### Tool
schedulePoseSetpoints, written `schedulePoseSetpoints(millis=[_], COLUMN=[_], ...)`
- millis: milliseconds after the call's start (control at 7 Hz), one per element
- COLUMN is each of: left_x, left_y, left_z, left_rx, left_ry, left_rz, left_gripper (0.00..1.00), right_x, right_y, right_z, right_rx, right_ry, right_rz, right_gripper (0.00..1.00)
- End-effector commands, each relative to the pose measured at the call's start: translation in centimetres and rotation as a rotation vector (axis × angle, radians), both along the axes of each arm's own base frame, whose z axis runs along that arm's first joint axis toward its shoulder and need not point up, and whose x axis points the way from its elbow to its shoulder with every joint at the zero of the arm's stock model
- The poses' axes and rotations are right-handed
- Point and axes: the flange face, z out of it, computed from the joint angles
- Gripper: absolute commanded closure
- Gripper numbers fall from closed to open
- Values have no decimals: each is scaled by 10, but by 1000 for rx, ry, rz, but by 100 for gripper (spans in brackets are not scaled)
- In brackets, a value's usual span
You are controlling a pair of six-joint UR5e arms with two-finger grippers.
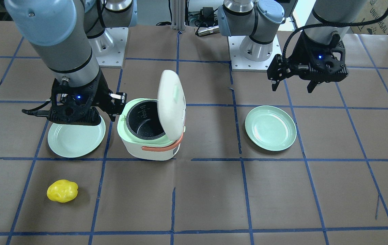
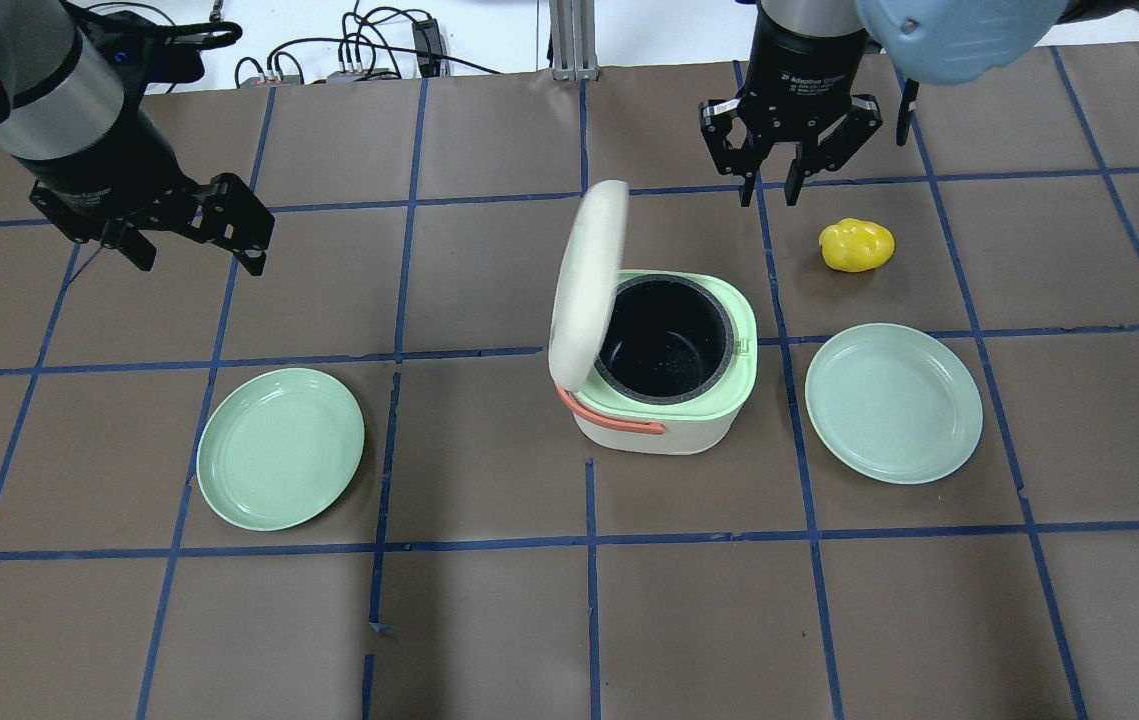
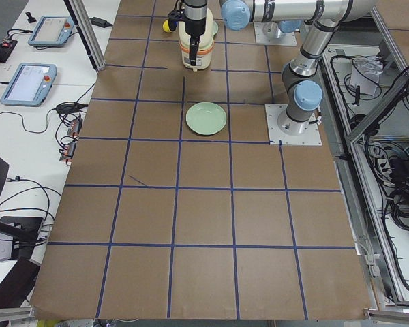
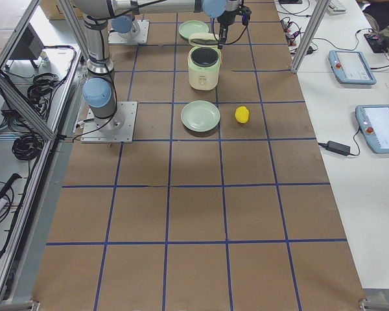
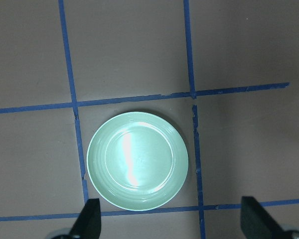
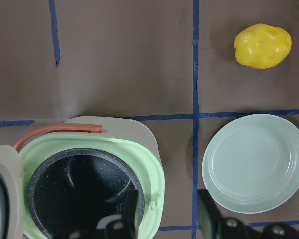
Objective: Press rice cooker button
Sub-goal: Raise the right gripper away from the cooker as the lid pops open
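Observation:
The white rice cooker [image 2: 649,432] with a mint-green rim and orange handle stands mid-table. Its lid [image 2: 584,280] stands open and upright, and the dark inner pot [image 6: 79,194] shows. A small pale mint button pad [image 6: 152,202] sits at the rim's edge opposite the hinge; it also shows in the overhead view [image 2: 744,346]. My right gripper [image 6: 169,214] is open and empty, hovering just above that side of the rim, not touching. It also shows in the front view [image 1: 115,109]. My left gripper [image 2: 199,255] is open and empty, high over a plate, far from the cooker.
One mint-green plate [image 2: 279,447] lies below my left gripper. A second plate [image 2: 893,402] lies beside the cooker on the right gripper's side. A yellow lumpy fruit-like object [image 2: 857,245] lies beyond that plate. Blue tape lines grid the brown table.

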Motion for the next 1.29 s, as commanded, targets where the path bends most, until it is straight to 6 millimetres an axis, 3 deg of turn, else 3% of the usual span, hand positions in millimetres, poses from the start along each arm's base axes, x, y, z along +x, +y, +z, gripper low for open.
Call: schedulePoseSetpoints(millis=[0, 286, 571, 1143], left_x=[0, 0, 0, 0], left_y=[0, 0, 0, 0], left_z=[0, 0, 0, 0], left_rx=[0, 0, 0, 0], left_ry=[0, 0, 0, 0], left_rz=[0, 0, 0, 0], left_gripper=[0, 0, 0, 0], right_x=[-11, -15, -10, -10], right_y=[0, 0, 13, 14], right_z=[5, 12, 28, 30], right_rx=[-1, -12, -35, -46], right_ry=[-10, -13, -38, -39], right_rz=[3, -1, 2, 3], right_gripper=[9, 1, 0, 0])
